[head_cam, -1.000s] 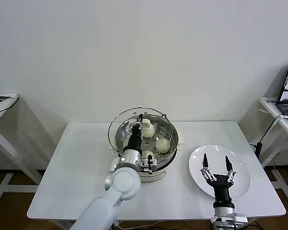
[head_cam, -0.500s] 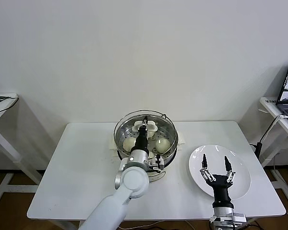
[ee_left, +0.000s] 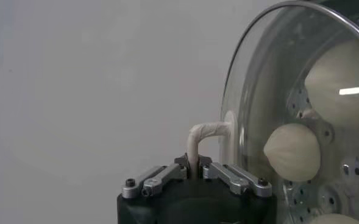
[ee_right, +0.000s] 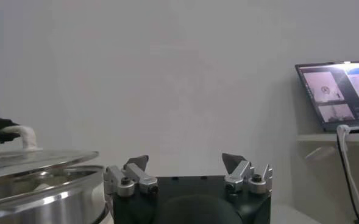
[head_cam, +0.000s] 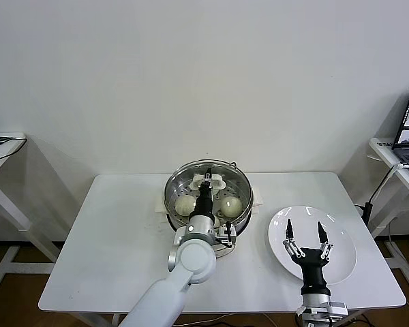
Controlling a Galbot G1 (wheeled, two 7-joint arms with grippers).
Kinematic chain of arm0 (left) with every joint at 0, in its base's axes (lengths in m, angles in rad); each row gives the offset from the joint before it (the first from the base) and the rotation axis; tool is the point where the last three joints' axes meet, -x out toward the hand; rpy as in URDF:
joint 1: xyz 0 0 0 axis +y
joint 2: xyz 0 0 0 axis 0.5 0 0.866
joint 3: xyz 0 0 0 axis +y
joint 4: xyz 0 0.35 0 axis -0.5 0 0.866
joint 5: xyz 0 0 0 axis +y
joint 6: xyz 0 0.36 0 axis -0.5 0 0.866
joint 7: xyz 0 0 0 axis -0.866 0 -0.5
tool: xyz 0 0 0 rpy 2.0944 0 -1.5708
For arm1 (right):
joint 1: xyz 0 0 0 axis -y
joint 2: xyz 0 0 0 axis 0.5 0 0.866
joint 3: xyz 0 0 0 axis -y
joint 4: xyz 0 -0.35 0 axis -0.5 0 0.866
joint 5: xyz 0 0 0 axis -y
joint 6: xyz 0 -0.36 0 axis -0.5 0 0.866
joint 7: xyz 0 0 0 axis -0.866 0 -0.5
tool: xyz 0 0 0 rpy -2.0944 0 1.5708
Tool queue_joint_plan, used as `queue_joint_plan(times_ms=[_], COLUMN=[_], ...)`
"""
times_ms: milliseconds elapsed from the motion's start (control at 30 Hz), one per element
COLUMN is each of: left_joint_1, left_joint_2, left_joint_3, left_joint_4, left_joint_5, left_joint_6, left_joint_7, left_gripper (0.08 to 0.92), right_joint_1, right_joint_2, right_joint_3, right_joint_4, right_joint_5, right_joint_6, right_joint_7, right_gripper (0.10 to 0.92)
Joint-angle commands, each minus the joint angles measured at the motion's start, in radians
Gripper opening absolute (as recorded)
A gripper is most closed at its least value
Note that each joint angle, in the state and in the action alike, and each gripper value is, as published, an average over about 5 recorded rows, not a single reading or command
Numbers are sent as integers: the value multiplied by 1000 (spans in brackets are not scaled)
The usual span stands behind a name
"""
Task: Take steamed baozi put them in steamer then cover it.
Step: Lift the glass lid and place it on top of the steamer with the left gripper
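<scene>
White wall rises behind the white surface [head_cam: 109, 231]. From the head, the steamer [head_cam: 240, 197] stands at the surface's middle, mouth upward, with buns [head_cam: 231, 205] inside under a glass lid [head_cam: 180, 185] held just above its rim. The left gripper [head_cam: 208, 179] pinches the lid's white handle [head_cam: 216, 181] at the centre. The right gripper [head_cam: 305, 232], jaws wide and empty, hovers over a white plate [head_cam: 344, 253].

Left wrist: closed fingers [ee_left: 228, 176] clamp the handle [ee_left: 205, 134]; buns [ee_left: 292, 151] show through the glass [ee_left: 255, 85].

Right wrist: spread fingertips [ee_right: 233, 162], the lid [ee_right: 39, 162] tilted above the steamer [ee_right: 45, 198], a laptop [ee_right: 339, 92] beyond.

Open right hand [ee_right: 190, 163] beside steamer [ee_right: 42, 198]
</scene>
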Motion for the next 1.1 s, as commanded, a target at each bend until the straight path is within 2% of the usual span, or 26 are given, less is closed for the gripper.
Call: queue_joint_plan(times_ms=[33,1100], left_joint_1=[1,31], left_joint_2=[-11,-2], left_joint_3=[3,-16], left_joint_4=[16,27], left_joint_5=[4,26], left_joint_6=[-2,-52], left_joint_7=[-5,-25], left_gripper=[189,189], right_joint_1=[1,13], right_joint_2=[1,0], right_joint_3=[-1,-10], right_joint_4=[-5,-20], right_joint_5=[-5,-8], right_joint_6=[4,5], right_joint_7=[0,-4], right_gripper=[823,823])
